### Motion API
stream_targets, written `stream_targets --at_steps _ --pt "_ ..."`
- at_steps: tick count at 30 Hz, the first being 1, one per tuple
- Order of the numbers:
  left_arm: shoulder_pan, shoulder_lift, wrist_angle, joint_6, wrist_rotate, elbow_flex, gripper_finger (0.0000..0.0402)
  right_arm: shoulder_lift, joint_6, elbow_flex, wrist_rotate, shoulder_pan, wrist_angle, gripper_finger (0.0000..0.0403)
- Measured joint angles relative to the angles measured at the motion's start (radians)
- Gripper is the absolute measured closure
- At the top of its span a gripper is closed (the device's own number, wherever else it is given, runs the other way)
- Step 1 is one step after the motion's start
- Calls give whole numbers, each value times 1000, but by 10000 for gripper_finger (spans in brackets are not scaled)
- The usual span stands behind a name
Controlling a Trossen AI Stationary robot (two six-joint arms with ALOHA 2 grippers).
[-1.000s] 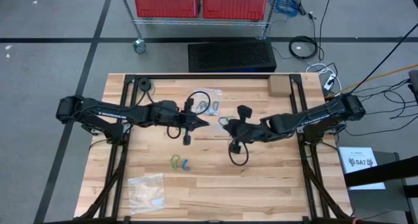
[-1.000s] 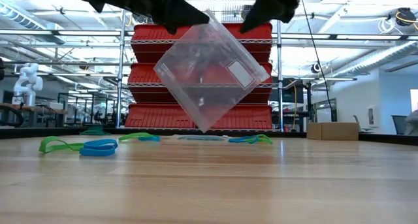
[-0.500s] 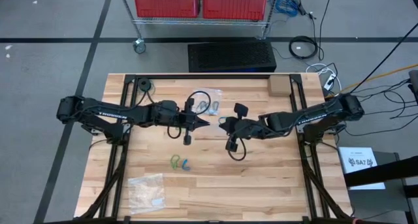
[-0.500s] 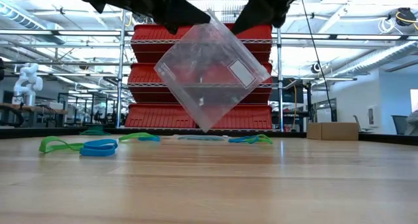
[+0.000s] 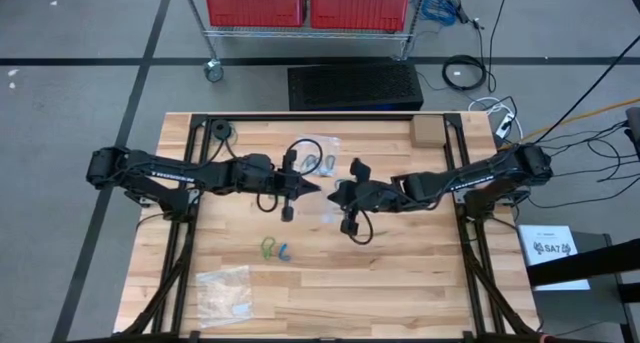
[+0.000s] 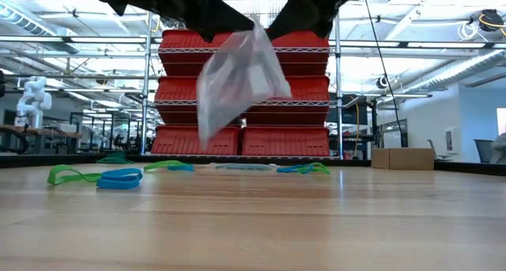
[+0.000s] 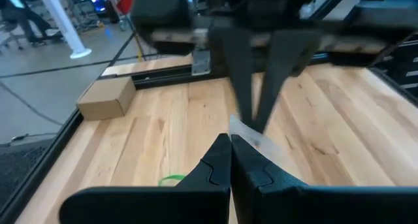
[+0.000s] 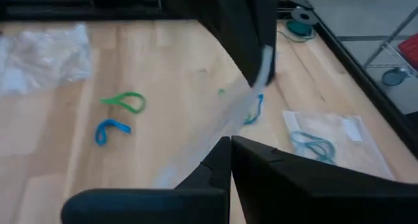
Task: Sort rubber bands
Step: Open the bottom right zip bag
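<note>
A clear plastic bag [image 6: 237,81] hangs above the table's middle, crumpled narrow, between my two grippers. My left gripper [image 5: 318,189] and my right gripper [image 5: 336,193] are both shut on its top and stand close together. On the table nearer the front edge lie a green rubber band [image 5: 268,247] and a blue rubber band [image 5: 285,251]. More rubber bands lie inside a second clear bag [image 5: 316,159] farther back. In the right wrist view another blue band [image 8: 257,110] lies beside that bag. My left gripper pinches the bag's top edge [image 7: 244,134] between its two shut fingers, coming nearly level from the table's left. The bag hangs below the fingers, clear of the table. My right gripper pinches the bag's top edge [image 8: 221,134] close beside the left gripper, slanting down from the table's right. The bag sags slack between the two holds.
A third, crinkled clear bag [image 5: 225,289] lies near the table's front left corner. A small cardboard box [image 5: 427,131] stands at the far right. Black rails [image 5: 190,223] frame the tabletop, and red bins [image 5: 300,5] stand beyond the far edge.
My right gripper has moved toward the table's left, up to my left gripper, and tipped a little further down. The bag, spread flat like a diamond a second ago, has collapsed into a narrow slack fold. It still hangs clear of the table.
</note>
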Motion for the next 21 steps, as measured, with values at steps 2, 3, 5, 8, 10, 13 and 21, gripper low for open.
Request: stream_targets --at_steps 2,3,5,8,10,13,21 --pt "0 0 -5 0 -20 0 402 -12 23 0 -1 5 4 403" --pt "0 0 -8 1 -28 0 402 -15 30 0 -2 7 9 403" --pt "0 0 -13 0 -30 0 402 -16 44 1 -10 13 7 403" --pt "0 0 -14 0 -31 0 402 -14 65 1 -25 12 4 403" --pt "0 0 -14 0 -32 0 402 -11 71 1 -21 12 -6 403" --pt "0 0 -18 -1 -32 0 402 -13 56 0 -15 12 -16 403" --pt "0 0 -30 -1 -32 0 402 -43 64 0 87 5 -115 403"
